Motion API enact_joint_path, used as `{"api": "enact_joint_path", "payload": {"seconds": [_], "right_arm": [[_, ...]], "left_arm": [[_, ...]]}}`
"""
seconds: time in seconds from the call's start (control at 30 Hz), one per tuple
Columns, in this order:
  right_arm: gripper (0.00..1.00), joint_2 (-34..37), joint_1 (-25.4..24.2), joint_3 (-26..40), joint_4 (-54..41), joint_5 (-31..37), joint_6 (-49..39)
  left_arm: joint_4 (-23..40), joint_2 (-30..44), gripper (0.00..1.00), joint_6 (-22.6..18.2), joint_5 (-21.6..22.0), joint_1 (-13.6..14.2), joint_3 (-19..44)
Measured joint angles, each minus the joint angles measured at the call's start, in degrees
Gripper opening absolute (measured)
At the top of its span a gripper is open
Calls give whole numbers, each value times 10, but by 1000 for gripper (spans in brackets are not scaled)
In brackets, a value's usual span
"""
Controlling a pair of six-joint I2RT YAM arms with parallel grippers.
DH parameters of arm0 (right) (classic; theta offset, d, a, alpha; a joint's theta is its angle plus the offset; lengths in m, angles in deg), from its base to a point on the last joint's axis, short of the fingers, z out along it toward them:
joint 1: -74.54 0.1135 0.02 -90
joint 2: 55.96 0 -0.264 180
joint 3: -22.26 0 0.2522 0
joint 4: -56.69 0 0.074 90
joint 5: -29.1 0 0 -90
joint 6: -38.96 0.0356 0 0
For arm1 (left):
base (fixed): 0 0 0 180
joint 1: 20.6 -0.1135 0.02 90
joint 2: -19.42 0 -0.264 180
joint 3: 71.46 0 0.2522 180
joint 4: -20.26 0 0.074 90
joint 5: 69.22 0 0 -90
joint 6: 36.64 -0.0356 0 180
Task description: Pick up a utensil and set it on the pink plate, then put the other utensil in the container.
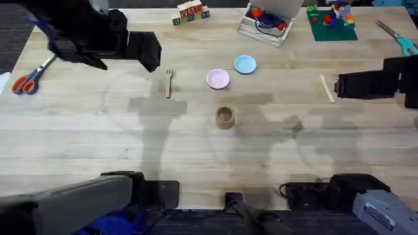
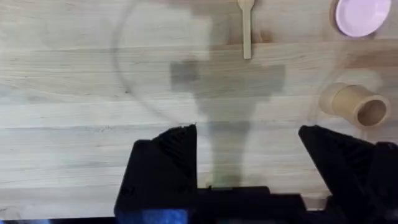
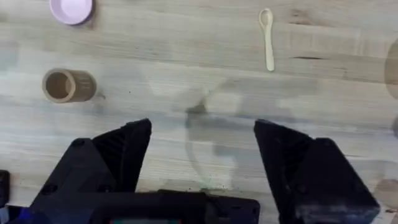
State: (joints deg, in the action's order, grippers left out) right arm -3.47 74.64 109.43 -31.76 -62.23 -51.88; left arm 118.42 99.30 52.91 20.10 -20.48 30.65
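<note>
The wooden fork [image 1: 168,83] [image 2: 247,28] lies flat on the table, left of the pink plate [image 1: 218,79] [image 2: 360,15] [image 3: 72,9]. The brown cylindrical container [image 1: 225,117] [image 2: 354,104] [image 3: 67,85] stands just in front of the plate. The other utensil [image 1: 326,87] [image 3: 267,37], a small wooden spoon, lies at the right. My left gripper [image 1: 153,53] [image 2: 249,149] hovers open above the table, left of the fork and holding nothing. My right gripper [image 1: 341,85] [image 3: 202,149] is open too, raised just right of the other utensil.
A light blue plate [image 1: 245,64] sits behind the pink one. Along the back are letter blocks [image 1: 191,12], a clear box with red items [image 1: 264,23] and a green brick plate [image 1: 332,23]. Red scissors [image 1: 29,78] lie far left, teal scissors [image 1: 398,38] far right.
</note>
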Motion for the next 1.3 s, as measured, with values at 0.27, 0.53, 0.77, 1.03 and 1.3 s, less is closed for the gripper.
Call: {"api": "enact_joint_path", "payload": {"seconds": [0.27,0.53,0.77,1.03,1.3], "right_arm": [[996,0,0,0,0,0,0],[996,0,0,0,0,0,0],[995,0,0,0,0,0,0],[996,0,0,0,0,0,0],[996,0,0,0,-1,0,0]], "left_arm": [[-27,62,995,0,-12,0,0],[-101,78,995,4,-13,0,-10],[-164,78,995,8,-13,0,-67],[-212,79,995,17,-14,19,-100],[-232,124,995,48,-15,54,-103]]}}
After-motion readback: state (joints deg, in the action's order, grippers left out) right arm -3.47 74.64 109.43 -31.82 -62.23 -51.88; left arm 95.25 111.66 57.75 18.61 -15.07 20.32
